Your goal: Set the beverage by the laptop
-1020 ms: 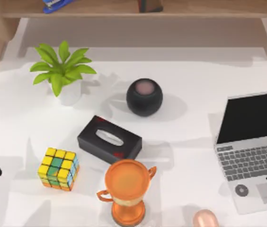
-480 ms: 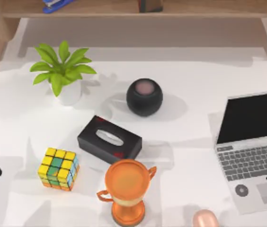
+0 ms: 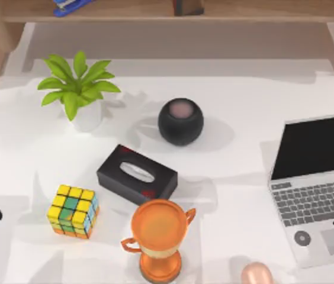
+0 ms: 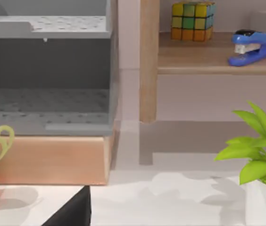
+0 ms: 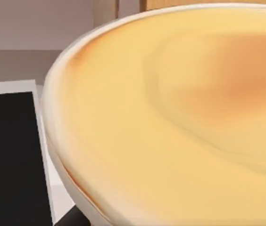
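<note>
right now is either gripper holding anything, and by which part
Cannot be told. The right wrist view sits close against a pale orange rounded thing beside the laptop, but no fingers or contact can be made out.

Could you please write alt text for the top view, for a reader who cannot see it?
A white table holds an open silver laptop at the right edge, with a black round speaker, a black tissue box, an orange trophy, a colour cube and a potted plant spread to its left. A pale pink rounded object sits at the bottom edge near the laptop.
</note>
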Controlling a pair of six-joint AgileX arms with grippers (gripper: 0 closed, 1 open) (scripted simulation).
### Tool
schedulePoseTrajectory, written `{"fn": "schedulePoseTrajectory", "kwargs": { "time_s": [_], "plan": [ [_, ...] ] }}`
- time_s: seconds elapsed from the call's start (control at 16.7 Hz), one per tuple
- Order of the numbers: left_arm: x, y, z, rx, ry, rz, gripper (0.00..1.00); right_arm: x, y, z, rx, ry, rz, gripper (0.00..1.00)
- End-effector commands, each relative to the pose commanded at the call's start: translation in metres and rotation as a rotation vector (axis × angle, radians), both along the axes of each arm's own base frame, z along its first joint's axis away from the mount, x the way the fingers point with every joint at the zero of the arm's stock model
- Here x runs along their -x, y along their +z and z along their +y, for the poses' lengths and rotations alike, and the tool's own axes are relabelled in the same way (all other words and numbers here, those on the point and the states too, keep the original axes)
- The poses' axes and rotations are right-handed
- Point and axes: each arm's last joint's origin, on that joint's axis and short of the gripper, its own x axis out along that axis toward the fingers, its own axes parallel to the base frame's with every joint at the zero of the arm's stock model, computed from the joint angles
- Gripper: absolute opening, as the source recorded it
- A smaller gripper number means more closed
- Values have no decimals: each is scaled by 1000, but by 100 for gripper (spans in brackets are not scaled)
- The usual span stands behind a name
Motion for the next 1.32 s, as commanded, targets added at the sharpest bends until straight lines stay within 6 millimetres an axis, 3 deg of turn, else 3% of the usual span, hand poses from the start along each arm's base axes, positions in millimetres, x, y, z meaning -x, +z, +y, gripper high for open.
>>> {"fn": "schedulePoseTrajectory", "kwargs": {
  "time_s": [0.48, 1.32],
  "plan": [
    [0, 0, 0, 0, 0, 0, 100, 6, -5, 3, -12, 6, 15, 0],
    [0, 0, 0, 0, 0, 0, 100, -3, -8, -2, 38, 11, -62, 0]
  ]
}}
